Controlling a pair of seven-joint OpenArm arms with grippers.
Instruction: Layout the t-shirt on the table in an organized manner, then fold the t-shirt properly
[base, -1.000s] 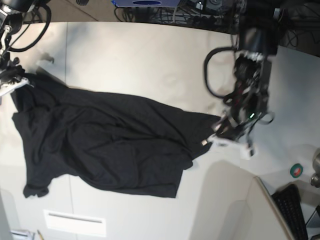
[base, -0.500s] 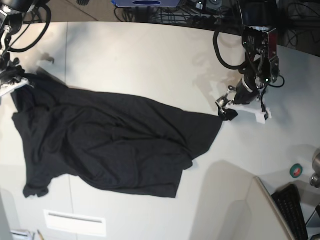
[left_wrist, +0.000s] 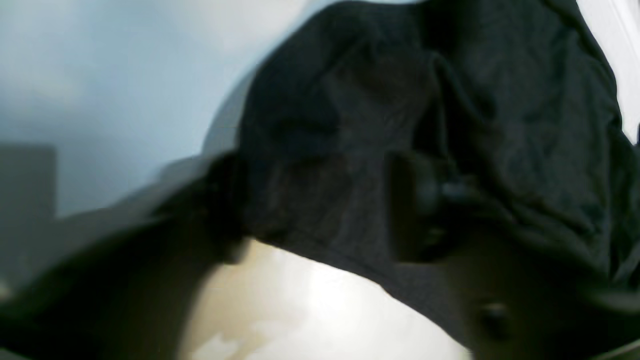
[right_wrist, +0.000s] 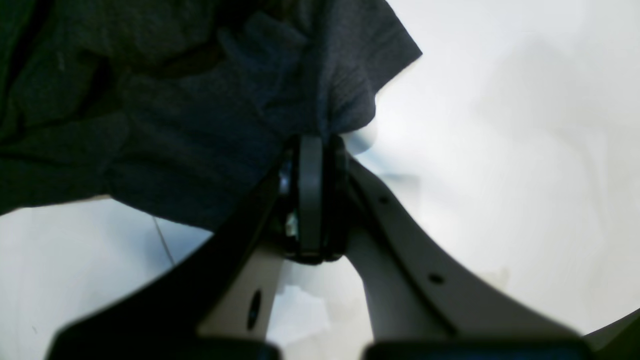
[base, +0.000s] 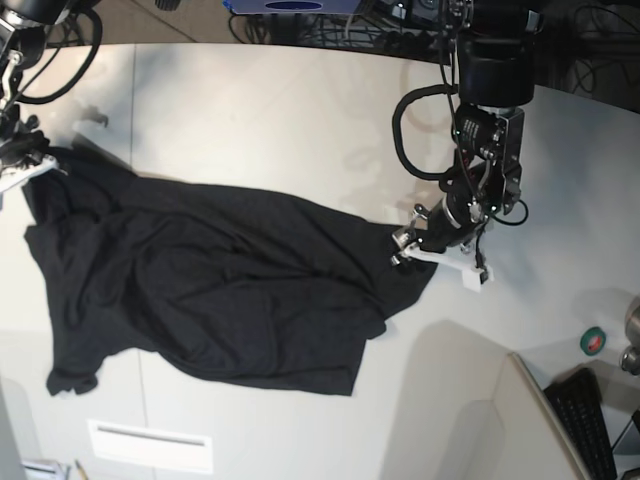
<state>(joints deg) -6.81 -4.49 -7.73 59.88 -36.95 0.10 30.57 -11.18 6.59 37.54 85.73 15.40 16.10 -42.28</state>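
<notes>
The black t-shirt (base: 220, 290) lies crumpled across the off-white table (base: 280, 120), with no print showing. My left gripper (base: 420, 245) is low over the shirt's right corner. In the blurred left wrist view its fingers (left_wrist: 420, 200) stand apart, open, with the t-shirt's (left_wrist: 450, 100) hem lying between them. My right gripper (base: 25, 165) is at the shirt's far left corner. The right wrist view shows that gripper (right_wrist: 317, 142) shut, pinching the edge of the t-shirt (right_wrist: 175, 100) above the table (right_wrist: 500, 150).
A small white rectangular plate (base: 150, 445) lies near the front edge below the shirt. A green tape roll (base: 593, 341) and a dark keyboard (base: 585, 420) sit at the right. A raised pale panel (base: 470, 420) fills the front right. Cables run along the far edge.
The left gripper let go of the shirt's right corner, swung up and to the right, then came back down over that corner with its jaws apart. The right arm stayed still.
</notes>
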